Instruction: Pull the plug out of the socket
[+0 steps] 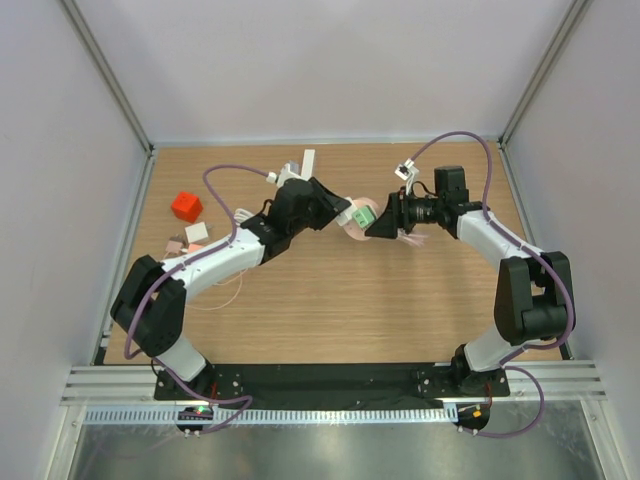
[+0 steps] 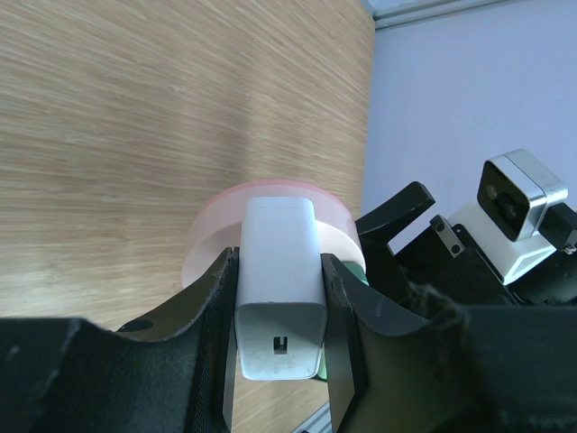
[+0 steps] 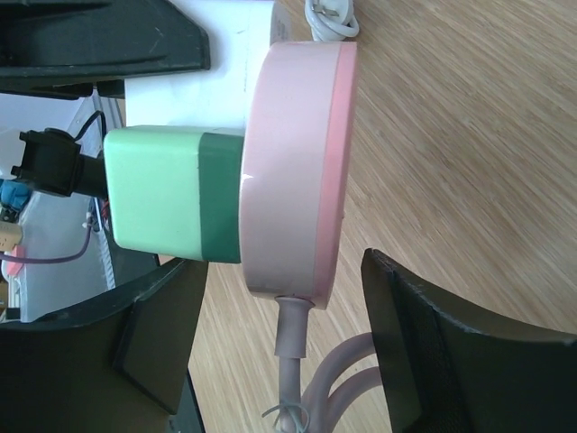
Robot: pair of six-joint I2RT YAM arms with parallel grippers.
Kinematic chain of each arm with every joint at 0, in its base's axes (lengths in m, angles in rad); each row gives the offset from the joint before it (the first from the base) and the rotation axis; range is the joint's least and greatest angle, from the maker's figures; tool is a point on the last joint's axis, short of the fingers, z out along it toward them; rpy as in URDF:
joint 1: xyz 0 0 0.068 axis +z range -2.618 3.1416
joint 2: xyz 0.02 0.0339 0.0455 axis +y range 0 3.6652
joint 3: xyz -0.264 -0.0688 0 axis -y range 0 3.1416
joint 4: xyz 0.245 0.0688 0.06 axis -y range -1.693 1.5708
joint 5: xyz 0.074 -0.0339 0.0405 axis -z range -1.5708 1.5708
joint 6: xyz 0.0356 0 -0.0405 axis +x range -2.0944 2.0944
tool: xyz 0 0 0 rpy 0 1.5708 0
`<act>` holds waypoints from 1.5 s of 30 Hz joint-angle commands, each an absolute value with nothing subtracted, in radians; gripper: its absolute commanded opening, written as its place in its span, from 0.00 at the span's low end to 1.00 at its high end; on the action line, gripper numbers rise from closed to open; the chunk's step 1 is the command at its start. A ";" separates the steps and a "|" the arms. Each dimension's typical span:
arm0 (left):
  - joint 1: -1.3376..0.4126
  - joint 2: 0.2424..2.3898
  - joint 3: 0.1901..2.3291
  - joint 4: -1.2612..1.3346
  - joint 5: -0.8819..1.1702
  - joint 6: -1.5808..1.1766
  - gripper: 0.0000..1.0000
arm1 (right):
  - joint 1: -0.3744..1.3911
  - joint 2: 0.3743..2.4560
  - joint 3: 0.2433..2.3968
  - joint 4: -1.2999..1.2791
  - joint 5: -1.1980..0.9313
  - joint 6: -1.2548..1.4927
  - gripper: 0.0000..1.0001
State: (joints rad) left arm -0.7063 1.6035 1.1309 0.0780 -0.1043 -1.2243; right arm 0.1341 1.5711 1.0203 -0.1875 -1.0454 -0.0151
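Jaws of the left gripper [image 2: 279,262] are pinching the white plug [image 2: 278,311] by its flat sides, likely for a firm hold to draw it straight out of the pink socket [image 3: 293,171]. The plug is sitting seated there beside a green plug [image 3: 171,194]. Those of the right gripper [image 3: 279,266] are standing spread, straddling the socket without clearly touching it, seemingly readying to brace it. Its cord [image 3: 287,361] is hanging above the wooden table [image 1: 300,310]. Pale walls [image 1: 300,60] are enclosing the space, and a red block [image 1: 186,206] is lying well left.
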 commanded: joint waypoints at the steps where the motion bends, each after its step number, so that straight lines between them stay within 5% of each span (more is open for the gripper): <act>1: -0.698 1.516 1.158 0.265 -0.112 -1.292 0.00 | 0.133 1.563 1.035 -0.170 -1.031 -0.002 0.75; 11: -0.699 1.542 1.149 0.322 -0.094 -1.362 0.00 | 0.166 1.571 1.039 -0.152 -0.942 0.052 0.47; 13: -0.701 1.542 1.149 0.327 -0.091 -1.365 0.00 | 0.166 1.574 1.035 -0.140 -0.924 0.072 0.31; 14: -0.704 1.543 1.147 0.333 -0.091 -1.364 0.00 | 0.164 1.575 1.035 -0.140 -0.908 0.074 0.01; 27: -0.707 1.414 1.135 0.003 -0.206 -1.399 0.00 | 0.153 1.442 0.937 -0.066 -0.410 0.046 0.01; 31: -0.687 1.407 1.166 -0.069 -0.057 -1.401 0.00 | 0.152 1.427 0.930 -0.057 -0.380 0.032 0.01; 39: -0.565 1.470 1.069 0.238 0.460 -1.350 0.00 | 0.126 1.414 0.916 -0.037 -0.419 0.051 0.01; 45: -0.566 1.404 1.097 -0.061 0.217 -1.293 0.00 | 0.114 1.408 0.908 -0.026 -0.402 0.058 0.01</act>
State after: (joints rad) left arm -0.5831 1.5242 1.0439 0.0551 0.2459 -1.3075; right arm 0.2169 1.4158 0.9134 -0.0761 -0.7280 0.0505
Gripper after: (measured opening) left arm 0.387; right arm 0.396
